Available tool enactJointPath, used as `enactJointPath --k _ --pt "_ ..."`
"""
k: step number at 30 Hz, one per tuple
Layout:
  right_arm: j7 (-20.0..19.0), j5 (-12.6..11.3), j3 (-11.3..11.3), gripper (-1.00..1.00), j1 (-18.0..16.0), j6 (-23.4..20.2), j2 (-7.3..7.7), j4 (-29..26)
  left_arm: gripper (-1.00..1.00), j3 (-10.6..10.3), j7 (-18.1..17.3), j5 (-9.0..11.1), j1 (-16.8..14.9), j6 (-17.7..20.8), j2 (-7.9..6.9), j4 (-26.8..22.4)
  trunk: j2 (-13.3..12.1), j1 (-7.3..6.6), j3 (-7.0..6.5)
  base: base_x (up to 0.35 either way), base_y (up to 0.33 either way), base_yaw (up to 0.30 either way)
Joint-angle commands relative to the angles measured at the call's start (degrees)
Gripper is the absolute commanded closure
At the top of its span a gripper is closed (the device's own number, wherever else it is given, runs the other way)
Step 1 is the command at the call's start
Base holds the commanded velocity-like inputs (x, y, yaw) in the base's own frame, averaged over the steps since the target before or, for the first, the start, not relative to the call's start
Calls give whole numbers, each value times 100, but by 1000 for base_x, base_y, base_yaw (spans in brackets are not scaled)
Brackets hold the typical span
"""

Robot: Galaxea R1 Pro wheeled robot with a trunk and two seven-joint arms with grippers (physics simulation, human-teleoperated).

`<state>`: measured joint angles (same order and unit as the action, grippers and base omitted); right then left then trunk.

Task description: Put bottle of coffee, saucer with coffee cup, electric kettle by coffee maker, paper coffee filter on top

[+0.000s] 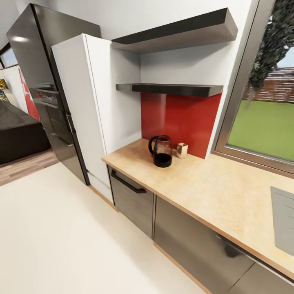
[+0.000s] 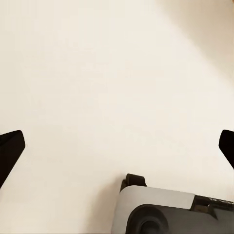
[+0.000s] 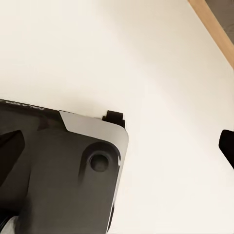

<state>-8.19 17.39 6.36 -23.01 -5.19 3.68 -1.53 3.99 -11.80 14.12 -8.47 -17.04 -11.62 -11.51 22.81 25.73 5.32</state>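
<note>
Electric kettle [image 1: 161, 151] upright on kitchen countertop [image 1: 212, 192].

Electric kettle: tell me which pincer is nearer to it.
Right, probably. The electric kettle stands on the kitchen countertop to the robot's right. The right pincer hangs open above the floor close to the cabinet plinth; the left pincer hangs above floor farther off.

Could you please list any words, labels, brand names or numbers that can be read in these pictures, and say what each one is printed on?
No text can be read here.
The electric kettle on the kitchen countertop: no label shows.
The small tan box beside it: no lettering can be made out.
The robot's base in the right wrist view: a faint mark on its dark edge, too small and blurred to read.
The colourful panel at the far left: blurred, nothing legible.
</note>
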Motion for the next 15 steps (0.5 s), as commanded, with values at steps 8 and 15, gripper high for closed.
enactJointPath --k 8,15 --pt "-15 125 36 -100 -2 -31 26 -1 -100 41 -60 29 -6 -2 6 21 11 6 12 230 280 0" --pt "-11 230 33 -100 -2 -18 63 4 -100 41 -61 29 -6 -2 27 34 11 6 12 217 283 0"
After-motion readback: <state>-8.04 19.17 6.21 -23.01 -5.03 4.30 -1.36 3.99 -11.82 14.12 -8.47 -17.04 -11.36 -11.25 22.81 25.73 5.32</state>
